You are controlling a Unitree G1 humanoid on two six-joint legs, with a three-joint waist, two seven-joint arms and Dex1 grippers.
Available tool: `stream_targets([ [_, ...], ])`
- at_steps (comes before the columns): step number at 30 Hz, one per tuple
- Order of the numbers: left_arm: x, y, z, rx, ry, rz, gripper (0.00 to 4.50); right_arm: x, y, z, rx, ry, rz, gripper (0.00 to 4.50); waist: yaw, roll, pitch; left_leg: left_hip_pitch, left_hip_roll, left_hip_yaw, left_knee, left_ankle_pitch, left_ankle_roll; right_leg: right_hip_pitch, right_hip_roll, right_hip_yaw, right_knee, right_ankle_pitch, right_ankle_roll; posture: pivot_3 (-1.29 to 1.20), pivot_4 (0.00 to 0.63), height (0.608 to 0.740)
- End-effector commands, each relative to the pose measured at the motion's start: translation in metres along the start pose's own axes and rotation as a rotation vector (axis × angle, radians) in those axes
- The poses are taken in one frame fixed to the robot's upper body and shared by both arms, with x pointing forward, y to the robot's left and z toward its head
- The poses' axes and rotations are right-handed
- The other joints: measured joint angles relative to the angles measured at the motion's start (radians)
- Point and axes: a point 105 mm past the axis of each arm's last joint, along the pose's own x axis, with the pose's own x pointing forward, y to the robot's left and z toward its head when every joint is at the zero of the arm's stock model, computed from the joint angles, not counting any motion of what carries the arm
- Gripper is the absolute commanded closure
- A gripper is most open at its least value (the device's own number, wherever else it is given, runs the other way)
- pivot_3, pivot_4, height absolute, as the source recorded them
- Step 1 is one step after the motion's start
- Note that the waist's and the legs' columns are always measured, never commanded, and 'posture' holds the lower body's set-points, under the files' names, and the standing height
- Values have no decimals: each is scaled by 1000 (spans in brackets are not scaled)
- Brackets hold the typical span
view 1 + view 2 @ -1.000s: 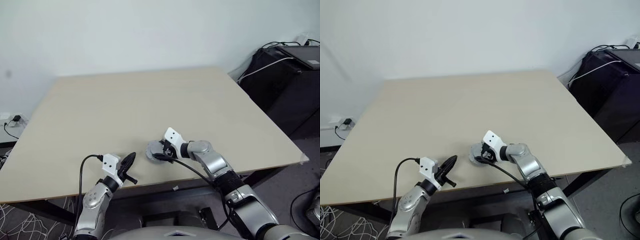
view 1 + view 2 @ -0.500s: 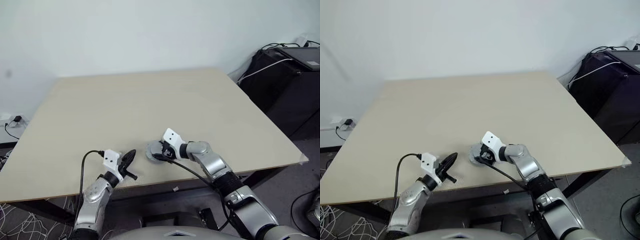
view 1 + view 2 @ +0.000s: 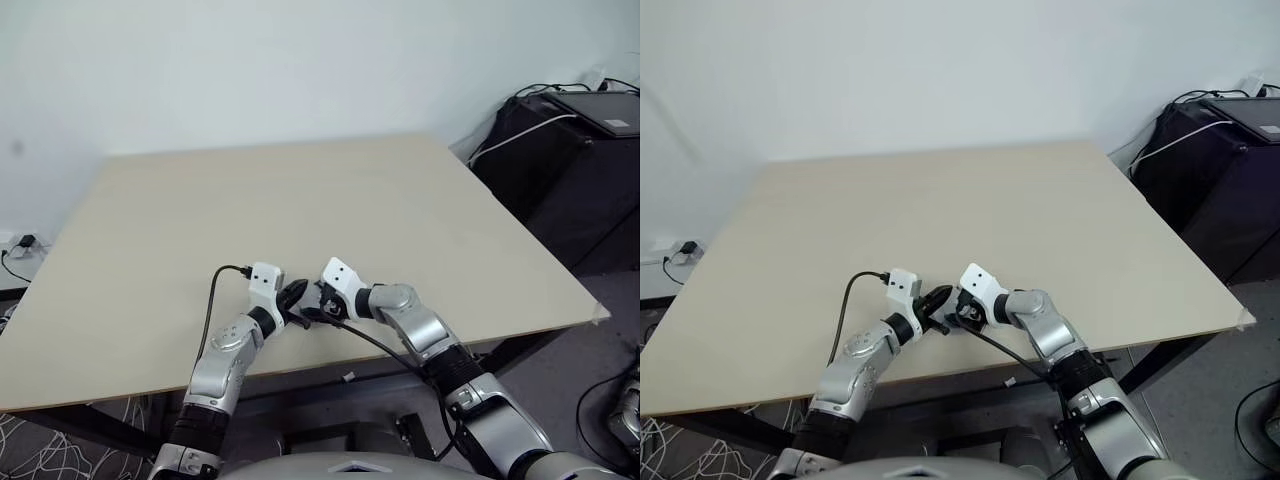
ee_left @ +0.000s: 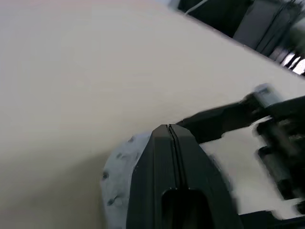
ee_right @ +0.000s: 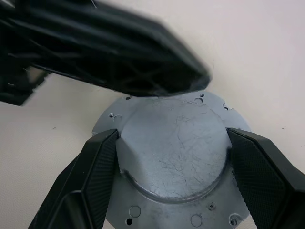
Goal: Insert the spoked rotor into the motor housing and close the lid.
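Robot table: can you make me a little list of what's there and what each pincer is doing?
table: beige, the work goes on near its front edge
lid: round, silvery-grey, scratched, held above the table
right pincer: one finger on each side of the lid
left pincer: shut, holds nothing, tip over the lid's edge
rotor and housing: cannot tell, perhaps under the lid

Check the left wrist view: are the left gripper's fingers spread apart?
No, the left gripper has its two black fingers pressed together.

The scratched silvery-grey round lid (image 5: 174, 157) is held above the table, flange holes visible.
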Motion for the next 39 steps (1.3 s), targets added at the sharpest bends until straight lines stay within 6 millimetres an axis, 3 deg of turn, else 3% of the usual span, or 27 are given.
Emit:
stream_targets([
  [1, 1, 0, 16, -18, -14, -12, 4500, 0, -1, -15, 11, 61, -23, 1221, -1, 0, 0, 0, 0, 0, 0, 0, 0, 0, 0, 0, 0, 0, 0, 0, 0, 740],
  [15, -2, 24, 13, -105, 103, 27, 4500, 2, 0, -12, 10, 51, -20, 1221, -7, -1, 0, 0, 0, -1, 0, -1, -2, 0, 0, 0, 0, 0, 0, 0, 0, 740],
  [22, 1, 30, 1, -94, 206, 31, 4500, 2, 1, -12, 11, 49, -19, 1221, -8, -1, 0, 0, 0, -1, 0, -1, -2, 0, 0, 0, 0, 0, 0, 0, 0, 740],
  [29, 3, 21, -6, -102, 266, -18, 4500, 1, 1, -11, 14, 46, -23, 1221, -8, -1, 0, 0, 0, -1, 0, -2, -5, 0, 0, 0, 0, 0, 0, 0, 0, 740],
  [35, -1, 0, -7, -153, 285, -147, 4500, 0, 1, -11, 15, 48, -27, 1221, -8, 0, 0, 0, 0, -1, -1, -2, -5, 0, 0, 0, 0, 0, 0, 0, 0, 740],
  [39, -4, 0, -14, -148, 313, -134, 4500, 0, 1, -11, 13, 47, -25, 1221, -8, -1, 0, 0, 0, -2, -1, -2, -5, 0, 0, 0, 0, -1, 0, 0, 0, 740],
])
